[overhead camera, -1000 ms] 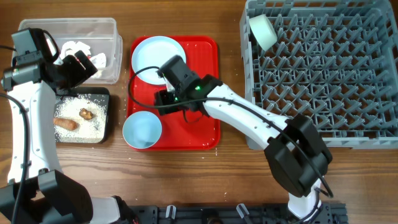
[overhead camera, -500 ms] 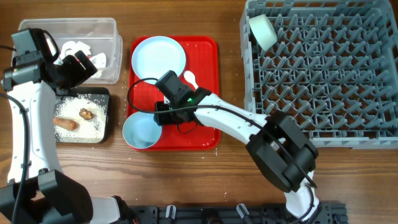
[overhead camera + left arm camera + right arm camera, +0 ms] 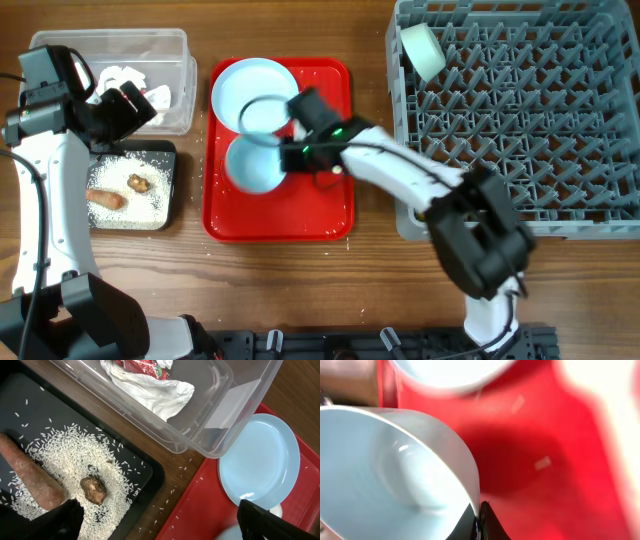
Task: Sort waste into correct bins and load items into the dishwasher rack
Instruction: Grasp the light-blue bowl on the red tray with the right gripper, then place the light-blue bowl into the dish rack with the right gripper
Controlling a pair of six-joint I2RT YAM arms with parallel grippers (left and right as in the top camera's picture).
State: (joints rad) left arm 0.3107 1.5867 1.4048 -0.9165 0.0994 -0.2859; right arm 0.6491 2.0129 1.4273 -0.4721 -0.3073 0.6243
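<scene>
The right claw (image 3: pixel 289 157), clamped on the bowl (image 3: pixel 250 165) rim, has lifted it from the tray's (image 3: pixel 300 222) front-left corner to mid-tray, bound for the rack (image 3: pixel 520 130) right of the tray; the left claw (image 3: pixel 135 103) hangs spread apart left of the tray.

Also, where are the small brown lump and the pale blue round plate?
Small brown lump (image 3: pixel 93 489): left wrist view, on its top face.
Pale blue round plate (image 3: pixel 260 462): left wrist view, on its flat centre.

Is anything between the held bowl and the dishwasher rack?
Yes, a white spoon on the tray. The right gripper holds the bowl over the red tray; only the spoon, tray and bare table lie before the dishwasher rack, whose far-left corner holds one pale dish.
</scene>
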